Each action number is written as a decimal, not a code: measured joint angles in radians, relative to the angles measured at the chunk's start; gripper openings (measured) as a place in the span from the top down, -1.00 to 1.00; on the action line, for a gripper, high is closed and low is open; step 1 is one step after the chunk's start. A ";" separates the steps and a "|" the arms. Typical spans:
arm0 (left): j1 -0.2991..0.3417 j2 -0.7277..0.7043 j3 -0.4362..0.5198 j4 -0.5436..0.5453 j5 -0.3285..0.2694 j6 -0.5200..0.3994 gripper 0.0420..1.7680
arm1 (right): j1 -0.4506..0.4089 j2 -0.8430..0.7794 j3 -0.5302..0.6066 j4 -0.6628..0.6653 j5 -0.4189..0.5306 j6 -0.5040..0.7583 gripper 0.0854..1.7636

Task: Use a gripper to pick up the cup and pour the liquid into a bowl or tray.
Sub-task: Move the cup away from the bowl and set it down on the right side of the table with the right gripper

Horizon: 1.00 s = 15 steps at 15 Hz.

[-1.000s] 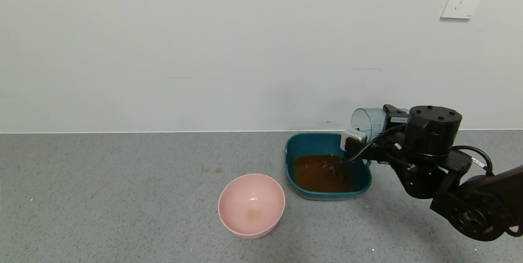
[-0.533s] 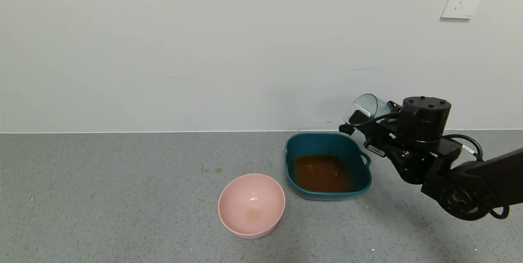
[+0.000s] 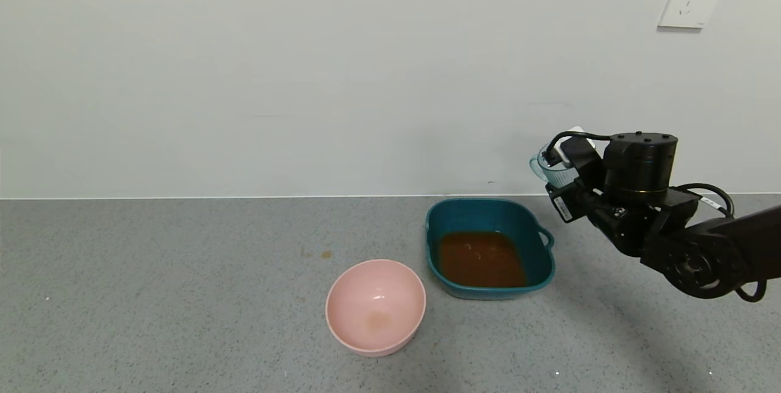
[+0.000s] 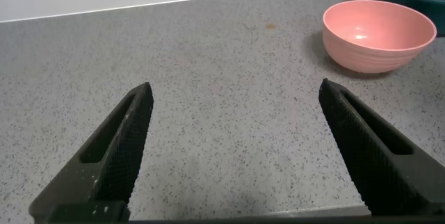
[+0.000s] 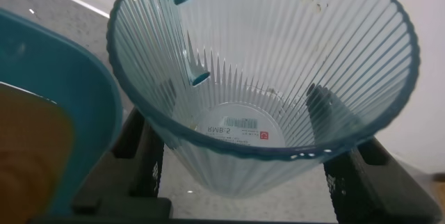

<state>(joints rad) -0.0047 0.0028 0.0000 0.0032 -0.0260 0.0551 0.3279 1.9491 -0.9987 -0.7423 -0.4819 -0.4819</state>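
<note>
Presently your right gripper (image 3: 564,167) is clamped on the emptied-looking cup (image 5: 261,85), raised just right of the basin (image 3: 537,271); left gripper (image 4: 236,147) idles wide open.

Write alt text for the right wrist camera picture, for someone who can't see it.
An empty, ribbed, pale blue cup fills the view, clamped between the right gripper's black fingers, its open mouth towards the camera. At one edge is part of the teal basin holding reddish-brown liquid.

Right gripper (image 3: 558,167) holds cup (image 3: 547,167) beside teal basin (image 3: 540,271), which contains reddish-brown liquid (image 3: 481,259).
</note>
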 joint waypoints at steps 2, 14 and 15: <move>0.000 0.000 0.000 0.000 0.000 0.000 -0.94 | -0.010 0.009 0.000 0.001 0.009 0.102 -0.47; 0.000 0.000 0.000 0.000 0.000 0.000 -0.94 | -0.169 0.027 0.085 -0.081 0.265 0.471 -0.47; 0.000 0.000 0.000 0.000 0.000 0.000 -0.94 | -0.178 0.031 0.094 -0.105 0.281 0.475 -0.47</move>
<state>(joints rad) -0.0047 0.0028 0.0000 0.0028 -0.0260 0.0551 0.1500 1.9806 -0.9043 -0.8470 -0.2004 -0.0072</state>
